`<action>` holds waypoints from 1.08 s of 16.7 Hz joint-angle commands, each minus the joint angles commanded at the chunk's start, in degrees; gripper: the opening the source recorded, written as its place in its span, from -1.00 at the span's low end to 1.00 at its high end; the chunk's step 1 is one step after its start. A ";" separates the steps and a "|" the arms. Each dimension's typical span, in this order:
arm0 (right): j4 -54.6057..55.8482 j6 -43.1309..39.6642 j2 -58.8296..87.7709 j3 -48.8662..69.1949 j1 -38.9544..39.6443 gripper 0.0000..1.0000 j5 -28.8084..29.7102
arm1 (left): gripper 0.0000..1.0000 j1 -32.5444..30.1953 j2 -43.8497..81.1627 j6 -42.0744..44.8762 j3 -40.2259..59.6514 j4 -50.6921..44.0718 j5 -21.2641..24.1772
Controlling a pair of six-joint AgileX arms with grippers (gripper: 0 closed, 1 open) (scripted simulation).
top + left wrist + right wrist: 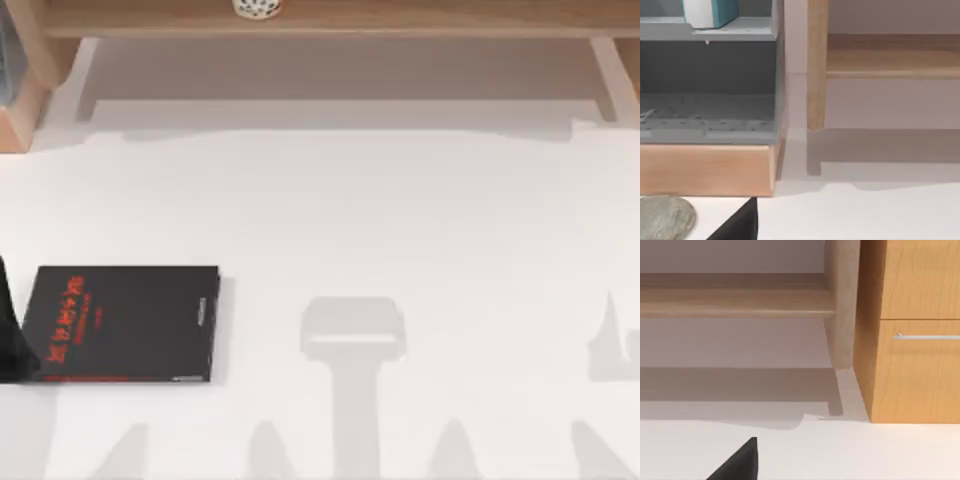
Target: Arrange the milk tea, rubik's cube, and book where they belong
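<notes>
A white and teal box stands on a grey shelf (740,31) in the left wrist view, well ahead of my left gripper. One black fingertip (740,224) of that gripper reaches in over the white table. A dark part of my left arm (8,330) sits at the table's left edge, touching the black book. In the right wrist view, one black fingertip (739,462) of my right gripper hangs over bare table. The milk tea and the rubik's cube are out of view.
A black book with red characters (125,322) lies flat at the front left. A long wooden shelf (330,20) along the back carries a white spotted object (257,8). A wooden drawer cabinet (915,340) stands at the right. A grey-green round thing (665,217) lies near the left gripper.
</notes>
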 joint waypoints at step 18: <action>0.00 0.00 0.00 0.00 0.00 1.00 0.00 | 1.00 -16.49 61.12 -1.88 42.67 27.56 -17.38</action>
